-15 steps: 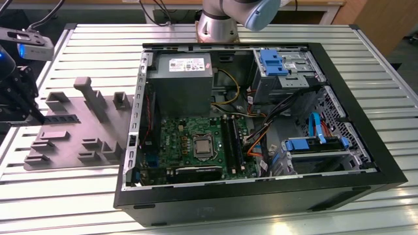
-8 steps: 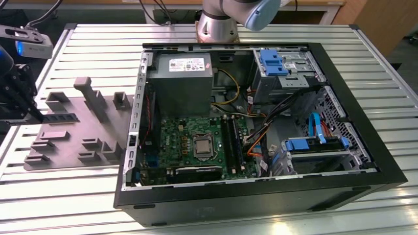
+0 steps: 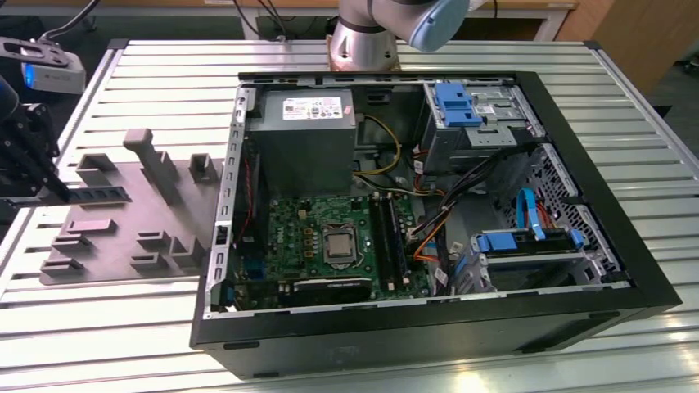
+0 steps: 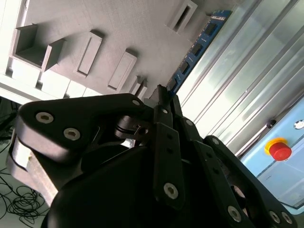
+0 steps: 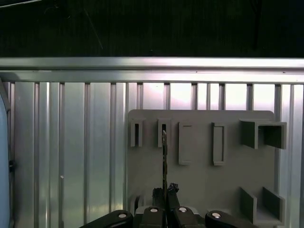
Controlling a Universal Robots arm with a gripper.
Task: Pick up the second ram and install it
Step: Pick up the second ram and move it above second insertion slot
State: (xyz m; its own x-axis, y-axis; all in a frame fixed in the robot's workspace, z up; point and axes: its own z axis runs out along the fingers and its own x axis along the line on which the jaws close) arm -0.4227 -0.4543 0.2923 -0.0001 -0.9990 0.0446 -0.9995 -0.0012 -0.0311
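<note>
The second ram (image 3: 101,195) is a long blue-green stick with black chips, held on its edge over the grey tray (image 3: 120,237) at the exterior view's left. In the second wrist view the ram (image 4: 197,50) runs away from my fingertips, and in the first wrist view the ram (image 5: 164,156) is a thin line seen edge-on. My gripper (image 3: 60,195) is at the stick's near end, and its fingers (image 4: 159,97) are shut on that end. The stick is raised off the tray. The gripper (image 5: 164,191) is low over the tray (image 5: 199,190).
The open computer case (image 3: 415,327) lies to the tray's right in the exterior view, with the green motherboard (image 3: 290,237) and its dark memory slots (image 3: 388,237) inside. Raised blocks (image 3: 147,160) stand on the tray. A red stop button (image 4: 279,149) sits beyond the slatted table (image 3: 175,74).
</note>
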